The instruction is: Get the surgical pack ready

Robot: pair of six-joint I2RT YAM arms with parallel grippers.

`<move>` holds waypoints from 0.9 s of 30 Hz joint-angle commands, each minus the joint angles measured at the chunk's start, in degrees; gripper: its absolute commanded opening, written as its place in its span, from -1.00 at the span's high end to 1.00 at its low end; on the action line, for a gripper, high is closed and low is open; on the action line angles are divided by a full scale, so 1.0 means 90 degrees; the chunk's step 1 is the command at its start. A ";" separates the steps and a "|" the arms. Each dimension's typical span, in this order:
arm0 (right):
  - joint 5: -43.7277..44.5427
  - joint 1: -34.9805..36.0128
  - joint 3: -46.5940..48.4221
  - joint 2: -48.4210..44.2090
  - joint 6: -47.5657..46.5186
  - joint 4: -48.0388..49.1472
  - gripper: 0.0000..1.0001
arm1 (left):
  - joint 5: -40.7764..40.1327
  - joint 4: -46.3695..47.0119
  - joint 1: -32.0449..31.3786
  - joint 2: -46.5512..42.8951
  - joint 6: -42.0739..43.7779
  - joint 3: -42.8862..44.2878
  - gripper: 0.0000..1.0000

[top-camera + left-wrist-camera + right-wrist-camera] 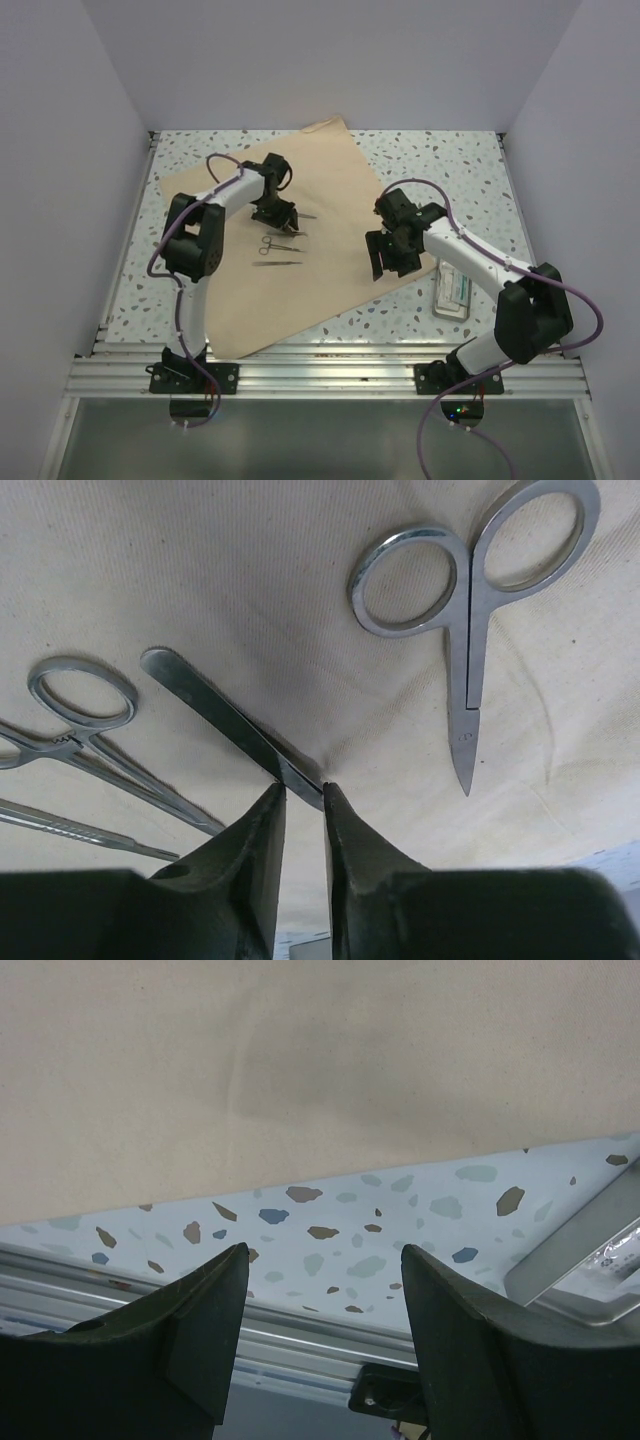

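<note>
Left end effector [303,798]: jaws narrow astride the steel instrument [215,705] on the surgical pack [330,180], grip unconfirmed; we judge it is lining up tools. Right end effector [322,1255] gapes empty over the pack's right edge.

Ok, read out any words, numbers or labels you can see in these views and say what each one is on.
Nothing can be read in any view.
scissors: tiny stamped mark on the blade, too small to read.
tray: pale contents, too blurred to tell if printed.
surgical pack: no print visible.
</note>
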 commanded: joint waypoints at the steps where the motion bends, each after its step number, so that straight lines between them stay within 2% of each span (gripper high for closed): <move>1: 0.0049 -0.0018 0.0097 -0.0129 -0.0140 0.0083 -0.32 | 0.0002 -0.0078 0.0033 0.0074 -0.0113 0.0287 0.52; 6: 0.0069 -0.0027 0.0175 -0.0129 -0.0140 0.0044 -0.32 | 0.0061 -0.0088 0.0033 0.0104 0.0052 0.0306 0.71; 9: 0.0069 -0.0027 0.0244 -0.0090 -0.0150 0.0015 -0.32 | 0.0090 -0.0107 0.0033 0.0055 0.0305 0.0335 1.00; 14: 0.0059 -0.0086 0.0751 0.0037 -0.0218 -0.0131 -0.32 | -0.0036 -0.0566 -0.0142 -0.0179 0.1301 0.0852 1.00; 16: 0.0059 -0.0154 0.1130 0.0193 -0.0257 -0.0180 -0.32 | -0.0017 -0.0596 -0.0221 -0.0480 0.2014 0.0834 1.00; 20: -0.0399 -0.0223 0.1824 0.0661 -0.0267 -0.0239 -0.34 | 0.0197 -0.0362 -0.0435 -0.1223 0.3059 0.0163 1.00; 21: -0.0777 -0.0252 0.1951 0.0759 -0.0238 -0.0200 -0.36 | 0.0352 -0.0130 -0.0465 -0.1408 0.3428 -0.0034 1.00; 25: -0.1298 -0.0252 0.2469 0.1188 0.0103 -0.0092 -0.38 | 0.0043 0.0273 -0.0514 -0.2375 0.3793 -0.0962 1.00; 26: -0.1375 -0.0262 0.2519 0.1238 0.0172 -0.0112 -0.38 | -0.0036 0.0302 -0.0466 -0.2396 0.3687 -0.1060 0.97; 27: -0.1434 -0.0271 0.2568 0.1277 0.0221 -0.0170 -0.38 | 0.0002 0.0360 -0.0436 -0.2377 0.3666 -0.1022 0.72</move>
